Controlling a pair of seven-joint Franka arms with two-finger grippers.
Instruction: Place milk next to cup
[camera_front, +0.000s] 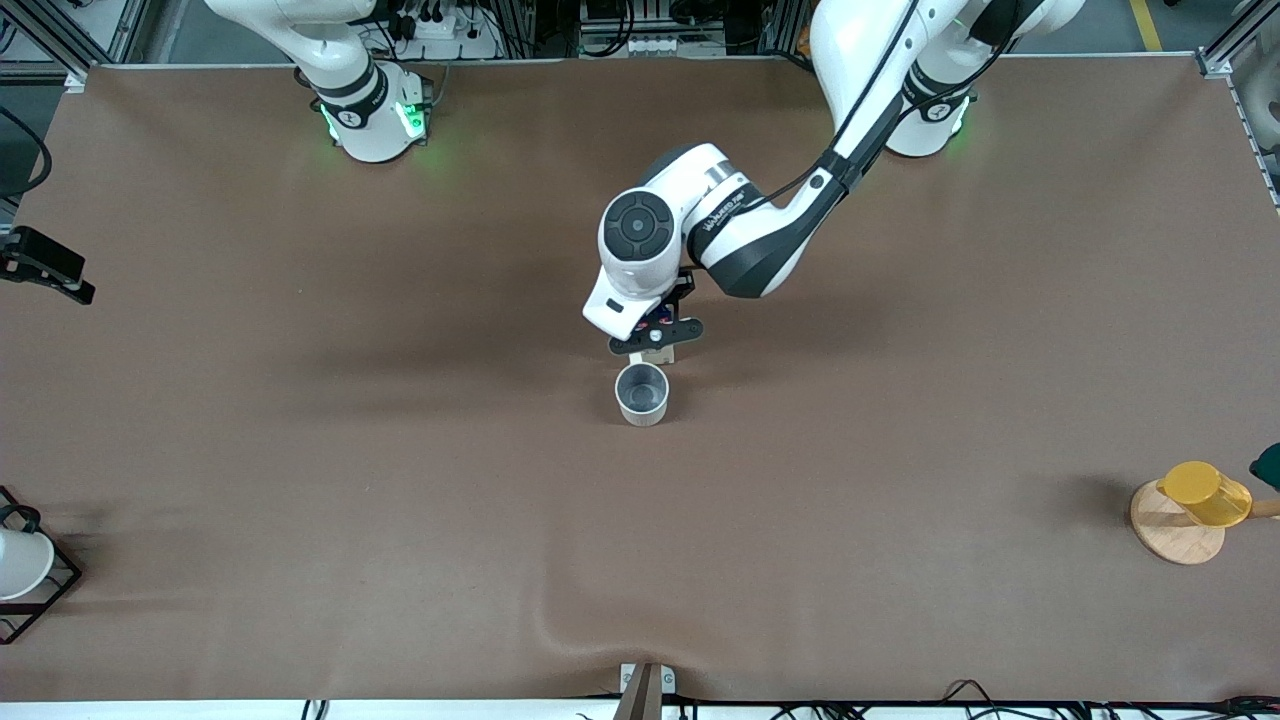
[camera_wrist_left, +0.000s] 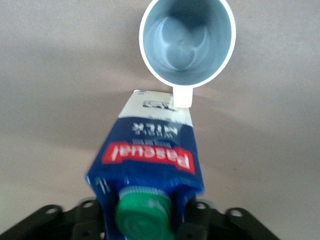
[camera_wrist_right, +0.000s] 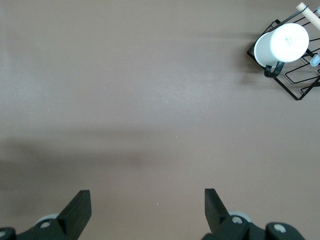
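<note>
Pinching the milk carton (camera_wrist_left: 150, 160) just under its green cap (camera_wrist_left: 142, 212), my left gripper (camera_wrist_left: 145, 220) holds it just beside the cup (camera_wrist_left: 187, 42), base by the handle (camera_wrist_left: 182, 96). I should set it upright without nudging that handle. My right gripper (camera_wrist_right: 147, 207) waits, spread over bare table (camera_wrist_right: 125, 100).

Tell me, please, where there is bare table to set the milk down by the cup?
Crowded only where the left gripper holds the milk against the cup handle. Bare table borders the cup toward both arms' ends and nearer the camera.
</note>
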